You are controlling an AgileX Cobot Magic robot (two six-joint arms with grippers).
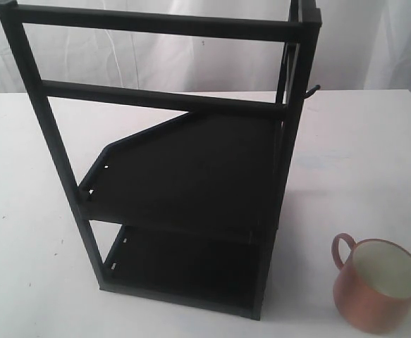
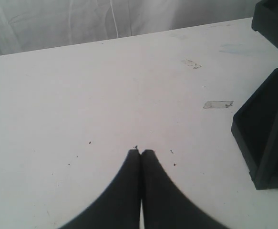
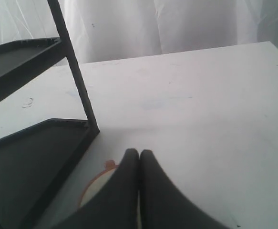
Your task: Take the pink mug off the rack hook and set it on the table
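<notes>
The pink mug [image 1: 378,285] stands upright on the white table [image 1: 360,162] at the front right, beside the black rack [image 1: 184,176], handle toward the rack. The rack hook [image 1: 311,90] sticks out bare from the rack's upper right post. Neither gripper shows in the exterior view. In the right wrist view my right gripper [image 3: 139,151] is shut with nothing in it, above the pink mug [image 3: 96,183], whose rim peeks out beside one finger. My left gripper [image 2: 141,151] is shut and empty over bare table [image 2: 81,105], away from the mug.
The rack's two flat shelves [image 1: 191,169] fill the middle of the table. In the left wrist view a rack corner [image 2: 267,129] lies close to the gripper, and tape scraps [image 2: 218,104] stick to the tabletop. A white curtain [image 1: 374,42] hangs behind.
</notes>
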